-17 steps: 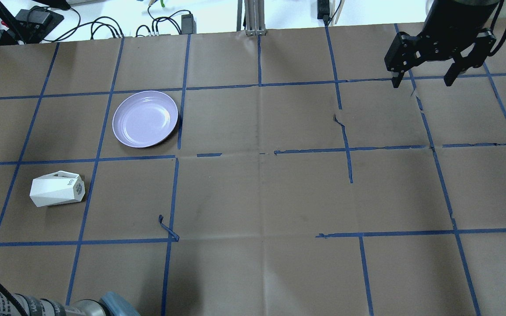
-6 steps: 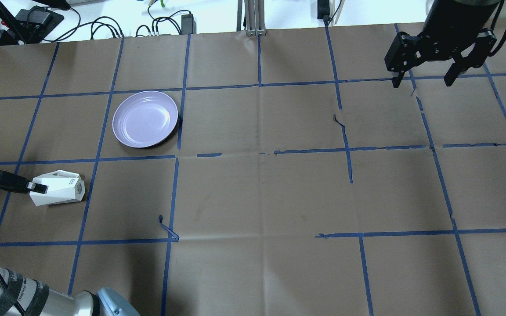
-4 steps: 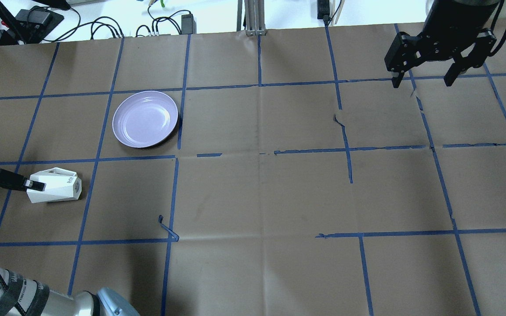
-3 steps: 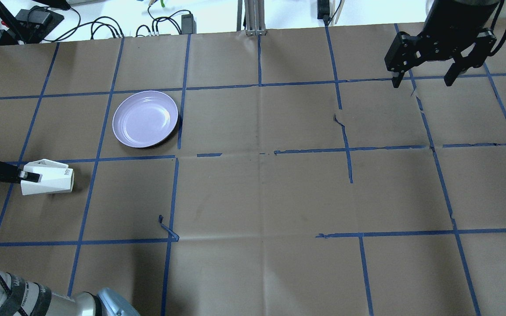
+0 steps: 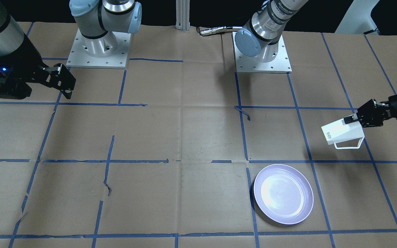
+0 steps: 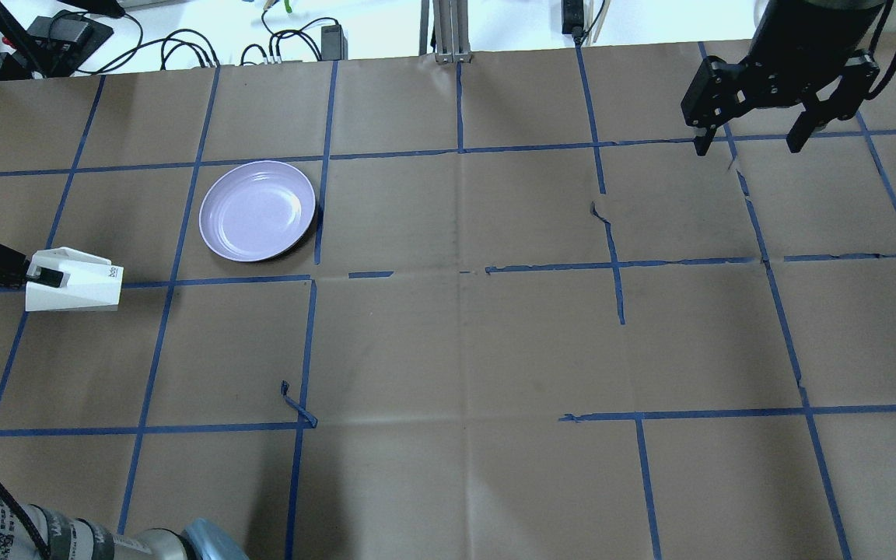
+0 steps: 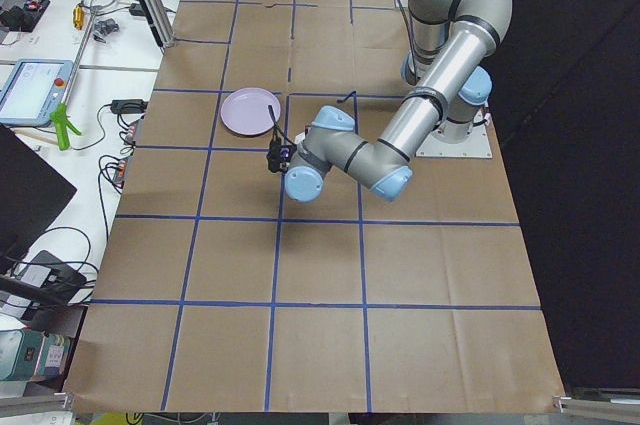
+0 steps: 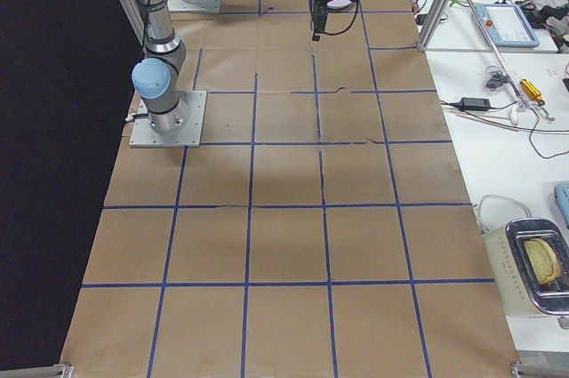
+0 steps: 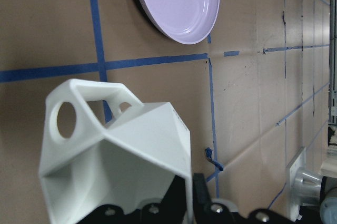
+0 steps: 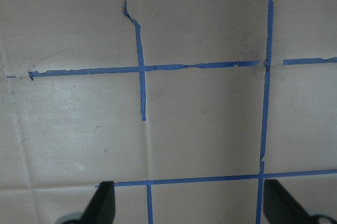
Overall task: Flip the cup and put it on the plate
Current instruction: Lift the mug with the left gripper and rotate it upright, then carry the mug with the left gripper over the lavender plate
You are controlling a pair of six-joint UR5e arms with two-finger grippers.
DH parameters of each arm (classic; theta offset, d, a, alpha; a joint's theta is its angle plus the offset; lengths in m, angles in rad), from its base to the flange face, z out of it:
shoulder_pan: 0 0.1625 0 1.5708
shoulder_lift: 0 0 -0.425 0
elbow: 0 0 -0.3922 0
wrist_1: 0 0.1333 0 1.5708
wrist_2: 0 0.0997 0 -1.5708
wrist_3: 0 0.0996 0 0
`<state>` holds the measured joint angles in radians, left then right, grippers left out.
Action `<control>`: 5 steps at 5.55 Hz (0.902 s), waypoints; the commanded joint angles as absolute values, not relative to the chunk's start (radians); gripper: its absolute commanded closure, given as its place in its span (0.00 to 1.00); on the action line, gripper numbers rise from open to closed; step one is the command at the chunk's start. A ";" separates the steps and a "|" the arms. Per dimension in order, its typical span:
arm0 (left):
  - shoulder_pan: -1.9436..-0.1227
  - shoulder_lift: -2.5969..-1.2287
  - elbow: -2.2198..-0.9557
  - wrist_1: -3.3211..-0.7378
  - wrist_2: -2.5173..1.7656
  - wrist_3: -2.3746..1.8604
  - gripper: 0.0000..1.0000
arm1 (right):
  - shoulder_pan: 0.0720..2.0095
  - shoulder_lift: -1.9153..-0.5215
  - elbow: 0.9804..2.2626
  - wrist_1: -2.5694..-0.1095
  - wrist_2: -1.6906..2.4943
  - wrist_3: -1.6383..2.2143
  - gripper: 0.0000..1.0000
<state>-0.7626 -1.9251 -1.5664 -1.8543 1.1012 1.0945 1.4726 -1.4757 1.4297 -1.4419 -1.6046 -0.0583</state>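
Observation:
The white faceted cup is held on its side above the table at the left, its rim wall between my left gripper's jaws. My left gripper is shut on the cup. From the front the cup hangs clear of the paper, handle down, with its shadow below it. The left wrist view shows the cup close up, handle hole at upper left. The lavender plate lies flat beyond the cup and to its right, apart from it. My right gripper is open and empty at the far right.
The table is brown paper with a blue tape grid. A loose tape curl sticks up near the front left. Cables and boxes lie past the far edge. The arm bases stand on the robot's side.
My left gripper came in from the left, shut on the cup's rim, lifted it off the paper and carried it left and farther away. The right arm has not moved.

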 commanded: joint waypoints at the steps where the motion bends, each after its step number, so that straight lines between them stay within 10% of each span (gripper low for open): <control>1: -0.907 -1.879 -1.554 -1.696 1.165 0.955 1.00 | 1.473 -1.476 1.430 -1.442 -1.605 -0.058 0.00; 5: -1.297 -1.897 -1.555 -1.294 1.375 0.565 1.00 | 1.473 -1.476 1.430 -1.442 -1.605 -0.058 0.00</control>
<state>-1.2091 -1.8805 -1.5555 -1.3619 1.3220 0.5984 1.4726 -1.4757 1.4297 -1.4420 -1.6046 -0.0583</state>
